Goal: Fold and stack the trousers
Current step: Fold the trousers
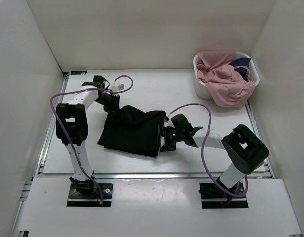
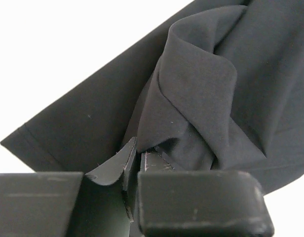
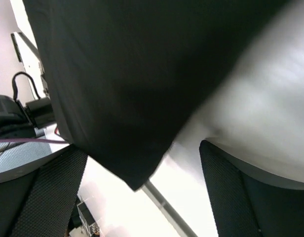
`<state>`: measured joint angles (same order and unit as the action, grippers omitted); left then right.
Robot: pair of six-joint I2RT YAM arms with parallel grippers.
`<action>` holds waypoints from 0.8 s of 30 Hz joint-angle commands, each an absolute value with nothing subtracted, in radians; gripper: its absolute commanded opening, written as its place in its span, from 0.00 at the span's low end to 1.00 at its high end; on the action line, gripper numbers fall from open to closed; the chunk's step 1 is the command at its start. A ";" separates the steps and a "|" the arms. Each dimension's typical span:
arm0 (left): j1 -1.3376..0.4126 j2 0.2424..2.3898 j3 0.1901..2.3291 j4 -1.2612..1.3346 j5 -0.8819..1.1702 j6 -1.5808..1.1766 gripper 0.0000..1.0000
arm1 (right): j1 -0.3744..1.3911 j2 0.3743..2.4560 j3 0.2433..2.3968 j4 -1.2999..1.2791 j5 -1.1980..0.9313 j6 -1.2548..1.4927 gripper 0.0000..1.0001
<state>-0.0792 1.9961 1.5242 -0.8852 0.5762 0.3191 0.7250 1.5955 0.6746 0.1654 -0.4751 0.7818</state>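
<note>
The black trousers (image 1: 134, 131) lie bunched and partly folded in the middle of the table. My left gripper (image 1: 111, 104) is at their far left corner. In the left wrist view its jaws are shut on a pinched edge of the trousers (image 2: 206, 98), and a raised fold stands just beyond my left gripper (image 2: 134, 165). My right gripper (image 1: 164, 138) is low at the garment's right edge. In the right wrist view the fingers (image 3: 53, 192) stand wide apart and a corner of the trousers (image 3: 117, 98) hangs over the gap of my right gripper (image 3: 142, 197), not clamped.
A white basket (image 1: 204, 90) stands at the back right with a pink garment (image 1: 223, 81) spilling over its rim and a dark blue cloth (image 1: 241, 64) inside. White walls close in the table on three sides. A metal rail (image 1: 142, 175) runs along the near edge.
</note>
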 commanded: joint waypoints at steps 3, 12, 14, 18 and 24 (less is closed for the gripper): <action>-0.044 2.029 1.612 -0.905 0.686 0.287 0.19 | 0.729 1.681 0.755 0.242 -0.488 0.782 0.94; 0.037 1.979 1.663 -0.943 0.521 0.421 0.50 | 0.729 1.712 0.765 0.253 -0.508 0.805 0.43; 0.037 1.927 1.712 -0.943 0.520 0.498 0.67 | 0.729 1.712 0.765 0.215 -0.508 0.792 0.43; -0.121 1.842 1.691 -0.962 0.529 0.724 0.92 | 0.729 1.712 0.808 0.154 -0.508 0.749 0.44; -0.213 1.913 1.672 -0.971 0.529 0.759 0.93 | 0.729 1.732 0.830 0.120 -0.508 0.739 0.44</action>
